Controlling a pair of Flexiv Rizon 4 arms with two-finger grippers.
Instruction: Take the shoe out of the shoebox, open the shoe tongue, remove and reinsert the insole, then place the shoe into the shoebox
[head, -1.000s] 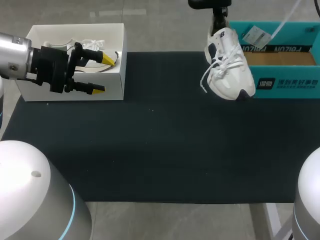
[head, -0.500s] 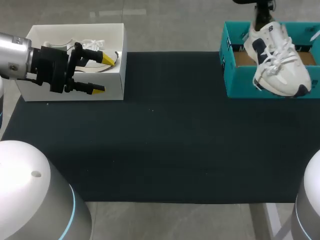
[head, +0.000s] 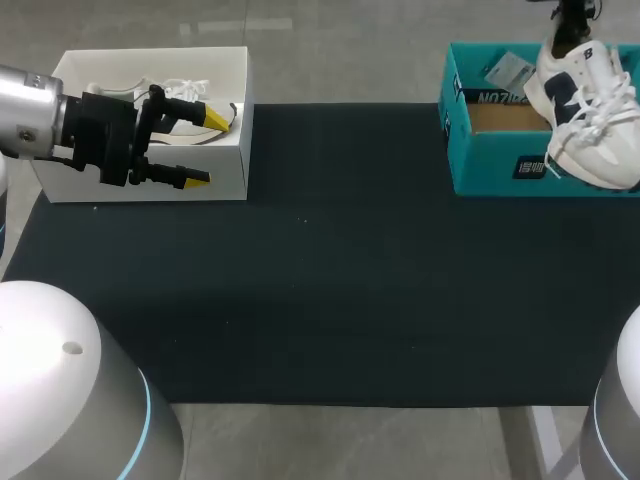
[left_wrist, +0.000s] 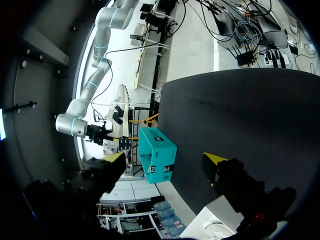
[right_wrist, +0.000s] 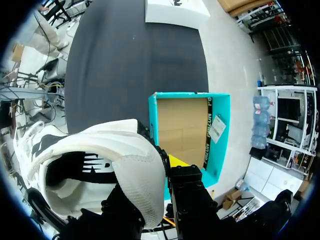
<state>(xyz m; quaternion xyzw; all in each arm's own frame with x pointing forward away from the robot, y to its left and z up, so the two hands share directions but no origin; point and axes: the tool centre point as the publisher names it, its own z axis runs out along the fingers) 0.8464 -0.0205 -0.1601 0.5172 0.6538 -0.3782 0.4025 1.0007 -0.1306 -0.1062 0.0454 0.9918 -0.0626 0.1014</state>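
Tool of right arm (head: 568, 22) clasping one shoe (head: 590, 110) by the heel, one teal shoebox (head: 490, 165) lying beneath, left tool (head: 205, 148) hovering released above one white box (head: 228, 160).

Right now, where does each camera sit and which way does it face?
Head view: above and behind, looking down on the mat; left gripper by the white box, shoe above the teal shoebox.
Left wrist view: on the left wrist, facing across the mat to the shoebox; open fingers show.
Right wrist view: on the right wrist, facing down; right gripper clamps the shoe.
All three show the shoebox.
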